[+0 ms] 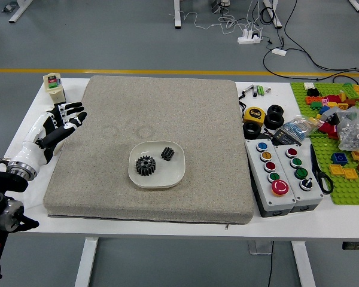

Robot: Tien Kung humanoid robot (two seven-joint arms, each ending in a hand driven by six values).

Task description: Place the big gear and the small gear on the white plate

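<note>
My left hand (75, 115) is over the left edge of the grey mat, well to the left of the plate, its fingers extended and holding nothing. On the mat lies the white plate (161, 179). The big gear (146, 165) rests in the plate's left part, and the small gear (167, 153) in its upper right part, a short gap apart. Nothing covers the plate or either gear. The right hand does not show.
The grey mat (185, 107) covers the table's middle. A small bottle-like item (54, 88) stands at the back left. To the right are a tape measure (254, 115), black rings (274, 117), button boxes (279, 187), scissors (326, 182) and a green board (353, 194) with bricks.
</note>
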